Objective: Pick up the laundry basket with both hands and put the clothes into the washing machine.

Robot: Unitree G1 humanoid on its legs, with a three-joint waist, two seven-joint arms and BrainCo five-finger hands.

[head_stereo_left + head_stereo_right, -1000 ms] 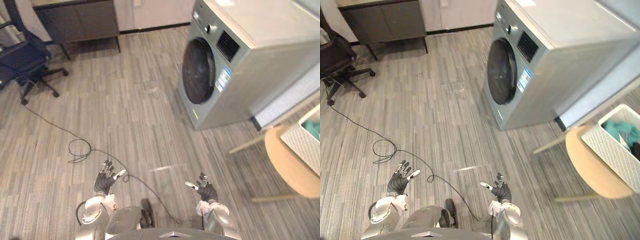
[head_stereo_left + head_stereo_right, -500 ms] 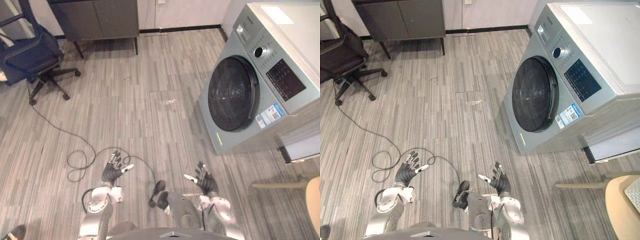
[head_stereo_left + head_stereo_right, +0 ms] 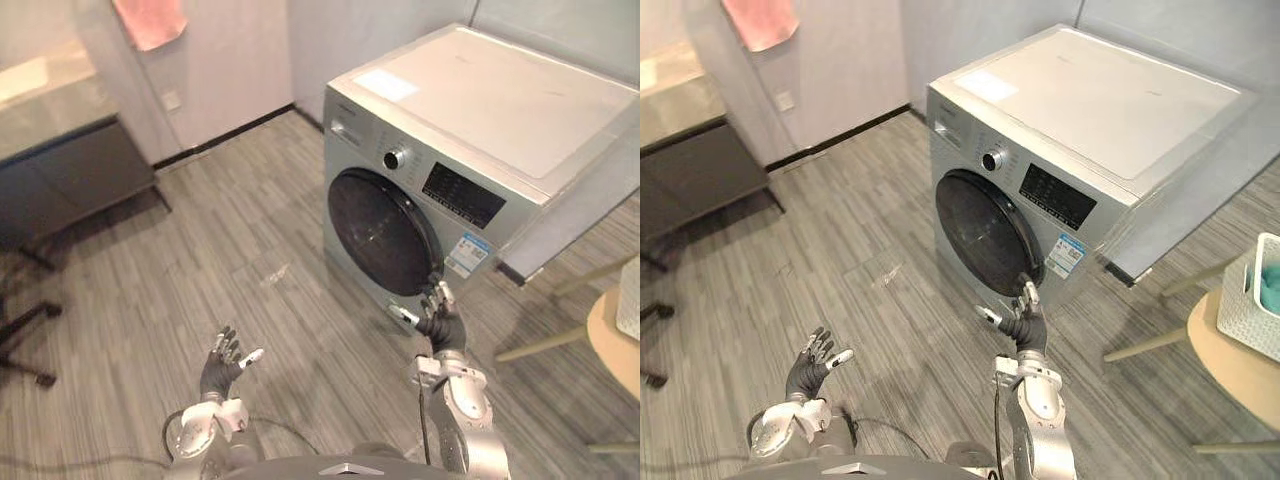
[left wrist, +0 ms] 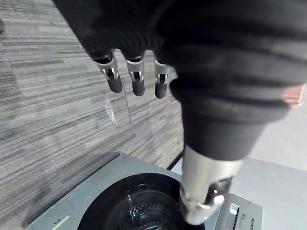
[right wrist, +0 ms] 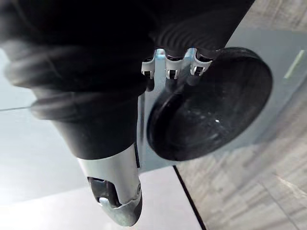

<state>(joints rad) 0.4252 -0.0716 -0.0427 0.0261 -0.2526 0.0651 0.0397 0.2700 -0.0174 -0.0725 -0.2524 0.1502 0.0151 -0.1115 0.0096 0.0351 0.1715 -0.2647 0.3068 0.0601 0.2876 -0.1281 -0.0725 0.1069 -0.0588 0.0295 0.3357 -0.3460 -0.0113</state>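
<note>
Left hand (image 3: 222, 368): fingers spread, nothing held, raised over the floor (image 3: 200, 260).
Right hand (image 3: 440, 322): fingers straight, empty, raised before the washing machine (image 3: 1090, 110), door (image 3: 983, 232) seen shut.
Laundry basket (image 3: 1248, 312): white, stood at the edge of a round wooden table (image 3: 1230, 372), well apart from both hands.
Step judged: washing machine door to be reached with the right hand and opened.
Teal clothes (image 3: 1272, 287) are shown by the right eye view; a sliver of basket by the left.

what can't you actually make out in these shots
Laundry basket: cut off by the right edge of the right eye view, so its far side and most of the clothes are unseen.
Washing machine: inside hidden behind its dark shut door, eye views.
Control panel: markings too small to read.
Pink cloth: cut by the top edge.
</note>
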